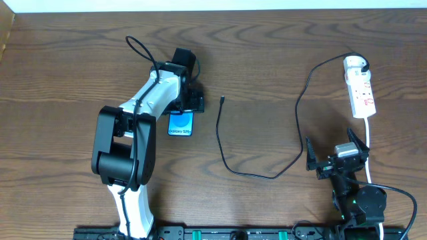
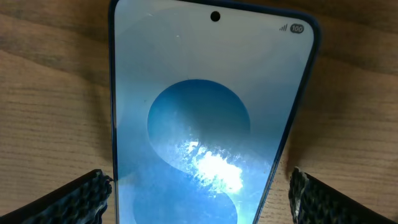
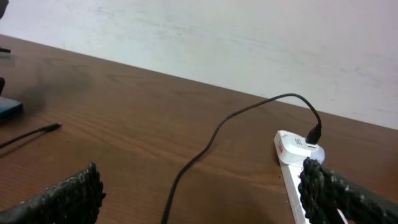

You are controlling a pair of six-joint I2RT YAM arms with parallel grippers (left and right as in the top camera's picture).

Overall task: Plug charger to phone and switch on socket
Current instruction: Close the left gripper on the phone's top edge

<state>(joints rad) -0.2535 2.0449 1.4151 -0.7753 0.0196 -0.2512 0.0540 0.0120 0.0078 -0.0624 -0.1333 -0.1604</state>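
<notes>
Your left claw point(image 2: 200, 200) is spread wide, one ribbed finger point(image 2: 74, 199) on each side of the phone point(image 2: 205, 93). The wrist view shows a sliver of wood between the right-hand finger and the phone's edge. The other finger sits right against its side, and you can't tell if it touches. So it is straddling the phone, not clamping it.

From overhead, that claw point(image 1: 181, 110) hangs over the upper half of the phone point(image 1: 180, 125). The phone lies flat on the desk point(image 1: 67, 80), left of the middle, screen up and glowing blue.

Just right of the phone lies the small plug tip point(image 1: 222, 100), loose on the wood and apart from it. From there the charger point(image 1: 267, 175) loops down toward the near edge. It then climbs to its white adapter head point(image 1: 355, 63), which is seated in the far end of the socket point(image 1: 361, 93).

The socket runs lengthwise toward the far right corner, and its white cord point(image 1: 369, 143) trails back to the near edge.

Your right claw point(image 1: 333, 149) is also fully open and holds nothing. It sits near the near edge on the right, just short of the socket. In its own view the claw point(image 3: 208, 199) has the socket point(image 3: 292, 152) beside its right finger.
</notes>
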